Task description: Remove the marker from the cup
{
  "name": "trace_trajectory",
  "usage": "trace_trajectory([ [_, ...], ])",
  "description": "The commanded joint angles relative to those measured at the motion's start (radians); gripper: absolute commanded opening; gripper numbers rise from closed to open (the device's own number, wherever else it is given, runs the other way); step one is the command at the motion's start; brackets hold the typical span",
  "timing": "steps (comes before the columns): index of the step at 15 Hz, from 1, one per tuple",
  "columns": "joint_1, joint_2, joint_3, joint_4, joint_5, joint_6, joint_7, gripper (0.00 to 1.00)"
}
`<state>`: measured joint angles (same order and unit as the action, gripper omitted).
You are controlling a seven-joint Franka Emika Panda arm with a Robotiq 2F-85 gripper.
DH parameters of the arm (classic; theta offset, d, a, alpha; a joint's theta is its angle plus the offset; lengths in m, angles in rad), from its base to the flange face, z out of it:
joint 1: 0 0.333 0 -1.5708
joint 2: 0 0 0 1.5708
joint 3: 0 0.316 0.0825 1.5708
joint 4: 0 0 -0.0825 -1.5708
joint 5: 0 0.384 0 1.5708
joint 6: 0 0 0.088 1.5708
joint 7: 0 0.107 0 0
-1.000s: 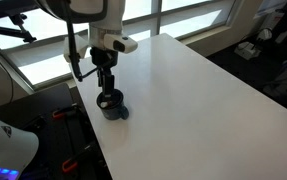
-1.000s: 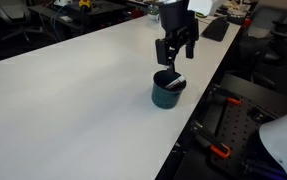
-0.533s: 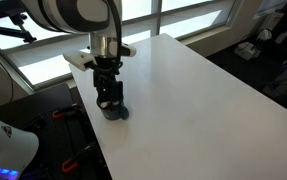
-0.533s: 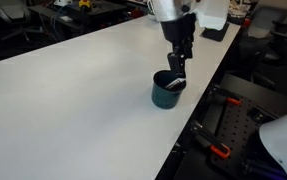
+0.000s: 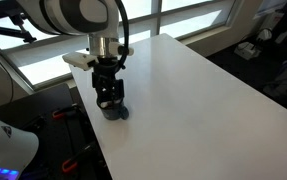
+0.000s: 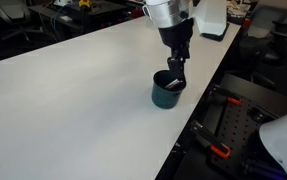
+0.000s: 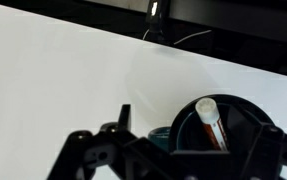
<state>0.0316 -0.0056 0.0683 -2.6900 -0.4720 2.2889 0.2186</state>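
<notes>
The dark cup (image 5: 114, 110) stands on the white table (image 5: 183, 90) close to its edge; it also shows in the other exterior view (image 6: 166, 95). In the wrist view the marker (image 7: 211, 125), reddish-brown with a white end, leans inside the cup (image 7: 238, 112). My gripper (image 5: 108, 96) hangs at a tilt just above the cup's mouth, also seen in the other exterior view (image 6: 175, 68). In the wrist view its fingers (image 7: 195, 140) stand apart on either side of the marker and hold nothing. The marker is small but visible in the second exterior view.
The table edge (image 6: 188, 115) runs right beside the cup, with floor and red-handled tools (image 6: 218, 152) below. A keyboard (image 6: 215, 30) lies at the table's far end. Windows (image 5: 183, 15) line the wall behind the table.
The wrist has turned about its vertical axis and the gripper has come down closer to the cup's mouth. The cup and marker have not moved.
</notes>
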Motion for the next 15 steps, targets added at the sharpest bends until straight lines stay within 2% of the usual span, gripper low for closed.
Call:
trace_trajectory([
  [1, 0.007, 0.0, -0.006, 0.001, 0.001, -0.001, -0.001, 1.0],
  [4, 0.019, 0.028, 0.003, 0.023, 0.046, 0.021, -0.103, 1.0],
  [9, 0.018, 0.081, 0.003, 0.031, 0.19, 0.085, -0.471, 1.0],
  [10, -0.018, 0.069, -0.033, -0.025, 0.16, 0.124, -0.552, 1.0],
  [12, -0.039, 0.079, -0.059, -0.038, 0.129, 0.124, -0.62, 0.99],
  [14, -0.063, 0.074, -0.088, -0.048, 0.103, 0.117, -0.673, 0.94],
  [15, -0.077, 0.075, -0.104, -0.053, 0.086, 0.123, -0.698, 0.87],
])
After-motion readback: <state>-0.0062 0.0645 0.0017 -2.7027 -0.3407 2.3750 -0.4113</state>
